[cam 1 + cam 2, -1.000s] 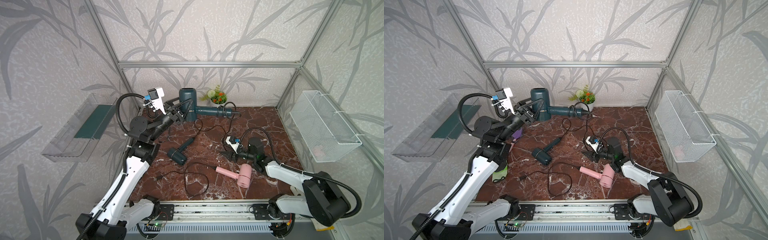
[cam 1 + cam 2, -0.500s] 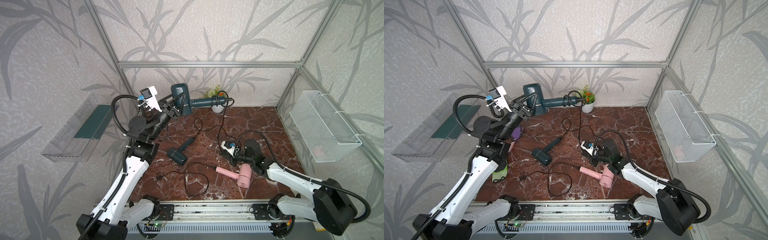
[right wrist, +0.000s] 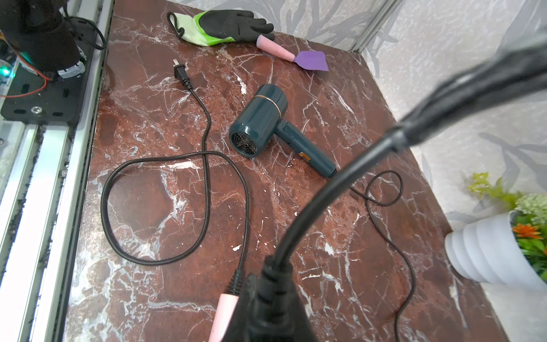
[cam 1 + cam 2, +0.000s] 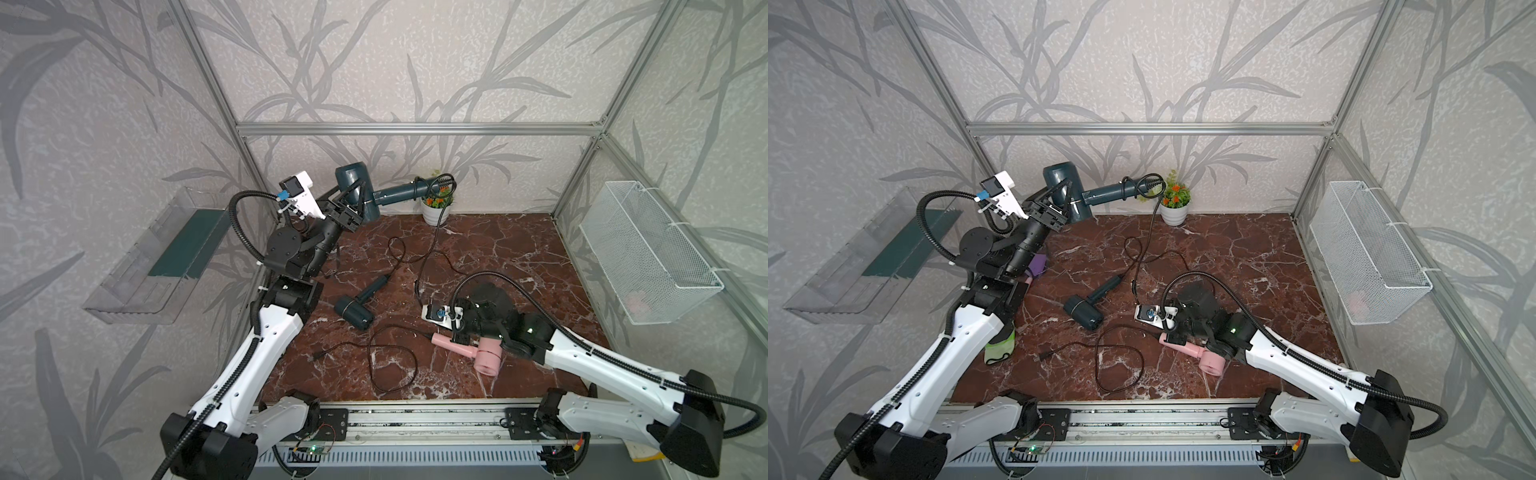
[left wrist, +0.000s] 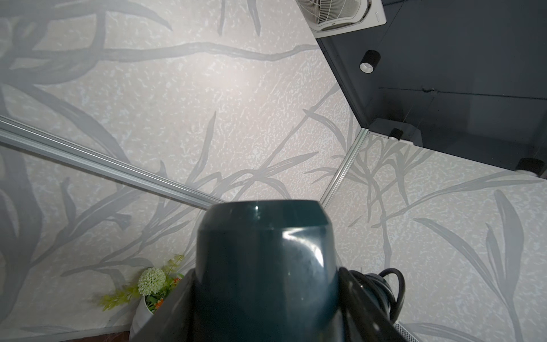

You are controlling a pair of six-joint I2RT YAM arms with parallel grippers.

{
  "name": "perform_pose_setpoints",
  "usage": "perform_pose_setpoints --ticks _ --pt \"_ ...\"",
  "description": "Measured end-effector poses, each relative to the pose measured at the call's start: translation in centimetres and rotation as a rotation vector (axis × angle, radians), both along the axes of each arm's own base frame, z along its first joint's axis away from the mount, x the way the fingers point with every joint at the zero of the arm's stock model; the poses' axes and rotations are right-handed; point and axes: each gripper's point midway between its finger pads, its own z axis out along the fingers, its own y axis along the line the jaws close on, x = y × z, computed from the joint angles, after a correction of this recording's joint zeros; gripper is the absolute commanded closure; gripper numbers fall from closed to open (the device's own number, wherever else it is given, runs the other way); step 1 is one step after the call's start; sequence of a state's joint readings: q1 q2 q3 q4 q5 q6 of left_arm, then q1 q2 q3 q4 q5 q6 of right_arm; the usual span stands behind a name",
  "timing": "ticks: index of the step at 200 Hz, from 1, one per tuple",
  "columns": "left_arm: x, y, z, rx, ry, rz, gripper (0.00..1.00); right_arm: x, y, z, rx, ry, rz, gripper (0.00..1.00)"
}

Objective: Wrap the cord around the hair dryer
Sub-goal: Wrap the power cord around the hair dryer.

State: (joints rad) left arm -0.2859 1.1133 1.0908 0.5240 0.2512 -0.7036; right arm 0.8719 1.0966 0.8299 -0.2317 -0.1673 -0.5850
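Note:
A large dark teal hair dryer [image 4: 353,183] [image 4: 1065,183] [image 5: 266,242] is held in the air at the back left. My left gripper [image 4: 347,210] [image 4: 1054,214] [image 5: 266,299] is shut on its barrel. Its black cord [image 4: 432,237] [image 4: 1148,241] [image 3: 340,183] loops at the end of the handle, then hangs down toward the table. My right gripper [image 4: 442,326] [image 4: 1163,326] [image 3: 272,302] is low over the table beside the pink dryer's handle. It is shut on the plug end of that cord.
A small teal dryer [image 4: 353,309] lies mid-table. A pink dryer [image 4: 484,357] lies at the front right, its cord looped [image 4: 390,361] to the left. A flower pot [image 4: 436,210] stands at the back wall. A glove [image 4: 998,349] and a purple scraper [image 4: 1038,264] lie at the left. A wire basket [image 4: 648,257] hangs on the right wall.
My left gripper has lifted the large dryer off the table and swung it up and leftward. My right gripper has shut on the cord's plug end and moved nearer the pink dryer.

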Motion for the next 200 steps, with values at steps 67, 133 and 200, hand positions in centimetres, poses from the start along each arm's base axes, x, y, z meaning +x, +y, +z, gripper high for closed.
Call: perform_pose_setpoints --ticks 67,133,200 --pt "-0.7 -1.6 -3.0 0.075 0.110 -0.101 1.00 5.0 -4.9 1.4 -0.061 -0.084 -0.179 1.00" --pt "-4.7 -1.7 -3.7 0.218 0.179 -0.151 1.00 8.5 -7.9 6.7 -0.043 -0.210 -0.283 1.00" --pt "-1.3 2.0 -2.4 0.060 0.169 0.045 1.00 1.1 -5.1 5.3 -0.178 -0.191 -0.091 1.00"
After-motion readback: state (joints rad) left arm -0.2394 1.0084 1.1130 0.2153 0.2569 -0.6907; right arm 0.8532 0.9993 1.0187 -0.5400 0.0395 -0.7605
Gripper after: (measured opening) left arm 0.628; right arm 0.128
